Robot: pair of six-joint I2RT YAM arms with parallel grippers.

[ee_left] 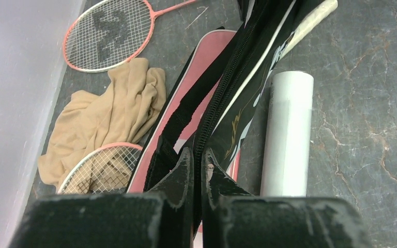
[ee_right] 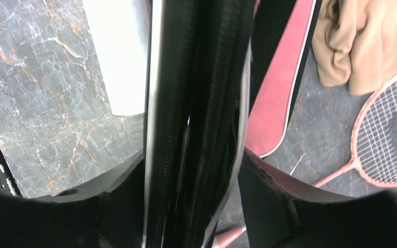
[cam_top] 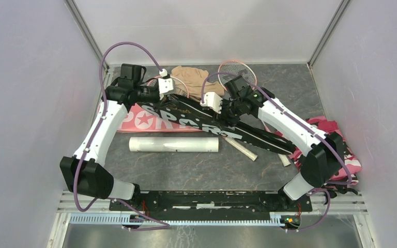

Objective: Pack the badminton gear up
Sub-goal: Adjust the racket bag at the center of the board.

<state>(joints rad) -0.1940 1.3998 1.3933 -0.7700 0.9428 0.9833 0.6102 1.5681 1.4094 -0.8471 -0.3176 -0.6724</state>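
Note:
A black racket cover (cam_top: 258, 135) is held up diagonally above the table, over a pink cover (cam_top: 144, 121) printed "SPORT". My left gripper (ee_left: 198, 165) is shut on the black cover's (ee_left: 248, 67) zipper edge at its far-left end. My right gripper (ee_right: 194, 170) is closing around the black cover's (ee_right: 196, 77) folded body near its middle. A long white tube (cam_top: 173, 144) lies in front of the covers. A pink-framed racket (cam_top: 238, 70) lies at the back. A second racket head (ee_left: 101, 168) rests on the tan cloth. No shuttlecocks show.
A tan cloth (cam_top: 191, 77) lies at the back centre. A pink camouflage cloth (cam_top: 341, 139) lies by the right wall, under the right arm. White racket grips (cam_top: 244, 151) stick out below the black cover. Walls close in on the left, right and back.

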